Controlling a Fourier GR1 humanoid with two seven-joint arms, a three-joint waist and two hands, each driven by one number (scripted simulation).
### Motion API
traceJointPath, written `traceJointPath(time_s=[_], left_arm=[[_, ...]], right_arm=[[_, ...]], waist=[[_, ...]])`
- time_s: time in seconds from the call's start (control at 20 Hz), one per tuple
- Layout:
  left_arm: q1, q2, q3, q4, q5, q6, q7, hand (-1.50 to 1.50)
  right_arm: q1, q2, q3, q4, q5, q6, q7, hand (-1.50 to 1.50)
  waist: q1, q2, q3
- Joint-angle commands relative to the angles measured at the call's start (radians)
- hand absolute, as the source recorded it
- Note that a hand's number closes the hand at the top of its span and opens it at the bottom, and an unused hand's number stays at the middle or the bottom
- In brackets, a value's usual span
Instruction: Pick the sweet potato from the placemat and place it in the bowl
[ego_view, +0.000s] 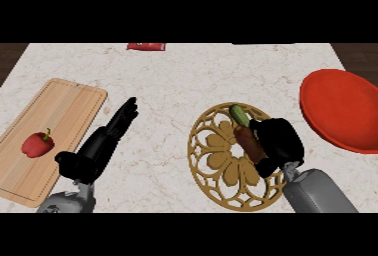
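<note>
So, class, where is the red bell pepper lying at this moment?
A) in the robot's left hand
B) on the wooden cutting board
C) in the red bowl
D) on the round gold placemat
B: the red bell pepper lies on the wooden cutting board at the counter's left, apart from both hands.

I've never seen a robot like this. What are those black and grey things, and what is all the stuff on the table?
You are looking down from the robot's head at a marble counter. The grey arms end in black hands. The right robot hand curls round a brown sweet potato on a round golden placemat, beside a green cucumber. The left robot hand rests open. A red bowl waits at the right. A red bell pepper lies on a wooden cutting board.
</note>
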Motion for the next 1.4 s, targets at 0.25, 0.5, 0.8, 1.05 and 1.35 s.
traceJointPath(time_s=[0.25,0.5,0.8,1.05,1.35], left_arm=[[0.027,0.014,0.021,-0.037,0.019,-0.014,0.019,0.00],[-0.005,0.013,0.021,0.017,0.016,-0.040,-0.011,0.00],[-0.038,-0.034,0.005,0.075,-0.024,-0.024,-0.035,0.00],[0.014,-0.048,-0.027,0.049,-0.059,-0.010,-0.063,0.00],[-0.032,-0.055,-0.002,0.065,-0.051,-0.017,-0.058,0.00]], right_arm=[[0.076,-0.040,-0.208,-0.387,-0.125,-0.133,-0.010,1.50],[0.076,-0.032,-0.396,-0.432,-0.310,-0.163,-0.061,1.50],[0.031,-0.118,-0.573,-0.293,-0.366,-0.114,-0.112,1.50],[-0.029,-0.155,-0.590,-0.051,-0.209,-0.295,-0.230,1.50],[-0.084,-0.201,-0.677,0.221,-0.182,-0.477,-0.403,1.50]], waist=[[-0.002,-0.003,0.000],[0.011,0.007,0.000],[0.022,0.010,0.000],[0.037,0.012,0.001],[0.035,0.012,0.001]])
